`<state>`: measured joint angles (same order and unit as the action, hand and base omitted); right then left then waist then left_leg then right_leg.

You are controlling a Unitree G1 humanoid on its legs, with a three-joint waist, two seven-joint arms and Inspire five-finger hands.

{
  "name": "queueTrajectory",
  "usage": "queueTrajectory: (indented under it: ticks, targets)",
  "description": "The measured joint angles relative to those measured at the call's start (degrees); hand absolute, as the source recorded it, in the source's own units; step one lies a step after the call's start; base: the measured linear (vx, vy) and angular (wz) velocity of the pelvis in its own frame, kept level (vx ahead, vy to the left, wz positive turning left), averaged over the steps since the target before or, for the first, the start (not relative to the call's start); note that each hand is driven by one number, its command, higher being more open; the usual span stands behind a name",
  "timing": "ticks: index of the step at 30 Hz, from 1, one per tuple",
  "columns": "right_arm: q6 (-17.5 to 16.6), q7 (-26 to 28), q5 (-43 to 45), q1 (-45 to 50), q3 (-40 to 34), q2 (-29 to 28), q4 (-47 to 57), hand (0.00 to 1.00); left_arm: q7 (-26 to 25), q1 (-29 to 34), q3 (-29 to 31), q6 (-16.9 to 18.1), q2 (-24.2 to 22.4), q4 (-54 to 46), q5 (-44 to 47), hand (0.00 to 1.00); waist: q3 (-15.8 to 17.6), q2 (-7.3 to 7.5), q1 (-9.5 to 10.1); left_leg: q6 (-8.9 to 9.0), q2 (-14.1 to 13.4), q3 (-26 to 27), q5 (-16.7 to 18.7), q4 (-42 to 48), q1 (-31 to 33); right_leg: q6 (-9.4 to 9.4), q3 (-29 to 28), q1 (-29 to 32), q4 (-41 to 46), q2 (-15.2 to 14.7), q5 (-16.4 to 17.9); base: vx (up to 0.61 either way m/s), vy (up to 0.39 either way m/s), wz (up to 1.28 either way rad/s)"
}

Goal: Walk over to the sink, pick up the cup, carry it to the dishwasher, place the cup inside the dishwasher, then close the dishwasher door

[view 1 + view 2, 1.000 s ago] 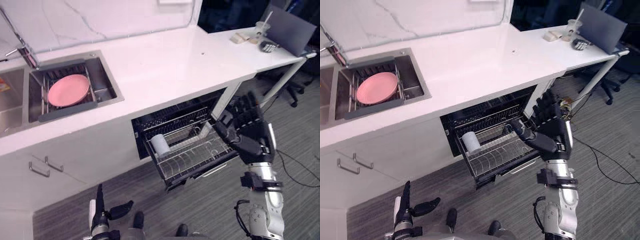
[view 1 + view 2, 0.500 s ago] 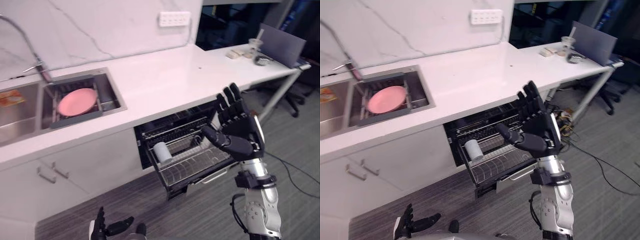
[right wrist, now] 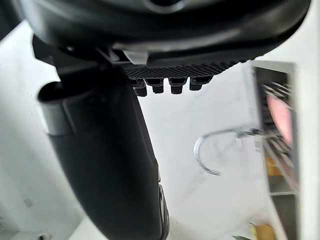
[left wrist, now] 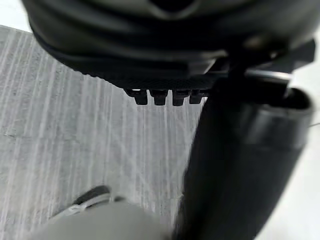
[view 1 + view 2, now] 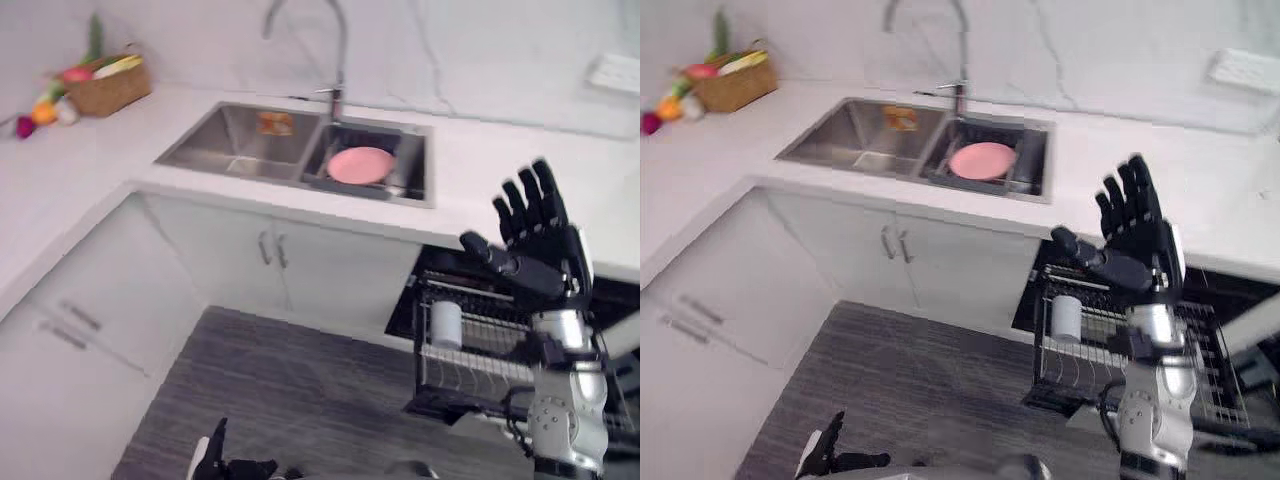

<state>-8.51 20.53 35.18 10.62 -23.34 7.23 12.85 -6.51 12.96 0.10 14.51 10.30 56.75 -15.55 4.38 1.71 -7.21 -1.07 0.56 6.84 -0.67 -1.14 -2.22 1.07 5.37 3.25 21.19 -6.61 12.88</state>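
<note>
Though empty, right robot hand (image 5: 545,255) wide open.

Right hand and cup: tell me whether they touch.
Apart. The right eye view shows the right hand raised, fingers straight, and a gap above the cup in the rack.

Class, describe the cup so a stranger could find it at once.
Start at the white counter with the sink; below it, to the right, a dishwasher stands open. The cup sits in its pulled-out wire rack, the one solid pale cylinder among thin wires.
</note>
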Motion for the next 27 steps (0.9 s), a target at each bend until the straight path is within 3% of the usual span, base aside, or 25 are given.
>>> queueTrajectory:
  ticks: [1, 3, 6, 7, 13, 16, 24, 26, 27]
  targets:
    - [-0.2, -0.5, -0.1, 1.1, -0.2, -0.8, 1.7, 1.00, 1.7, -0.5, -0.4, -0.8, 1.4, 0.4, 0.5, 1.00, -0.2, 2.12, 0.13, -0.55, 2.4, -0.7, -1.0, -1.7, -0.7, 1.05, -2.4, 0.1, -4.0, -1.3, -2.5, 0.12, -0.023, 1.10]
    - [-0.8, -0.2, -0.1, 1.3, -0.2, -0.8, 1.9, 1.00, 2.3, -0.9, -0.7, -1.9, 1.0, 1.1, 1.6, 1.00, -0.4, 1.45, 0.30, -0.99, 2.7, -1.1, -1.6, -2.7, -1.0, 3.97, -3.4, -2.4, -9.1, -1.3, -3.7, 0.10, 0.013, 0.19]
    - [-0.8, -0.3, 0.2, 1.2, -0.8, -0.8, 2.0, 1.00, 2.9, -1.6, -2.4, -3.3, 1.3, 1.5, 2.7, 1.00, -0.5, 1.05, 0.19, -0.99, 2.3, -0.3, -1.6, -3.5, -1.6, 4.01, -4.2, -3.9, -12.0, -0.7, -5.1, 0.06, 0.022, -0.15]
    - [-0.8, -4.9, 0.3, 0.1, -2.5, -0.5, 4.5, 1.00, 5.2, -1.6, -5.3, -2.8, 1.3, 1.7, 5.4, 1.00, 0.0, -0.94, -1.59, -0.01, 0.5, 1.5, -0.9, -4.1, -4.4, 3.25, -8.1, -7.3, -15.3, 1.5, -6.6, 0.01, 0.001, -0.05]
    - [-0.8, -4.9, 0.3, 0.0, -2.5, -0.5, 4.5, 1.00, 5.5, -1.6, -5.5, -2.9, 1.4, 1.8, 6.0, 1.00, -0.1, -0.89, -1.69, 0.02, 0.4, 2.0, -0.9, -4.0, -4.5, 3.14, -8.5, -6.9, -15.3, 1.6, -6.6, 0.00, 0.000, -0.03]
    - [-1.3, -4.7, 0.2, 0.0, -2.3, -0.5, 4.7, 1.00, 8.4, -1.6, -4.8, -3.9, 1.5, 2.5, 11.8, 1.00, -0.3, -0.83, -1.90, 0.07, 0.3, 2.0, -0.8, -3.9, -4.4, 3.08, -8.2, -7.0, -15.7, 1.5, -6.9, 0.00, 0.000, -0.01]
    - [-5.7, -3.0, -0.6, -4.7, -0.8, -0.6, 8.8, 1.00, 15.6, -0.5, 5.3, -8.9, -1.3, 6.5, 29.8, 1.00, -1.5, -0.97, -0.72, 0.71, -0.3, 2.5, -0.3, -3.7, -5.9, 2.91, -8.2, -8.7, -17.1, 1.9, -7.6, -0.02, -0.026, -0.03]
    - [-6.6, -2.9, -0.7, -5.0, -0.8, -0.9, 9.4, 1.00, 15.8, -0.6, 7.3, -9.4, -1.7, 6.4, 31.2, 1.00, -1.5, -0.73, 0.22, 1.36, -1.0, 2.5, 3.4, 2.5, -3.3, 2.54, -8.0, -8.6, -15.8, 2.3, -6.9, -0.06, -0.076, -0.04]
    - [-6.6, -3.3, -0.9, -5.0, -0.7, -0.9, 10.3, 1.00, 15.7, -0.5, 8.5, -9.4, -2.3, 6.1, 31.3, 1.00, -1.1, -1.44, 0.67, 1.94, -2.3, 2.5, 7.2, 9.8, 0.0, 2.03, -7.0, -8.5, -14.4, 2.9, -6.0, -0.07, -0.116, -0.03]
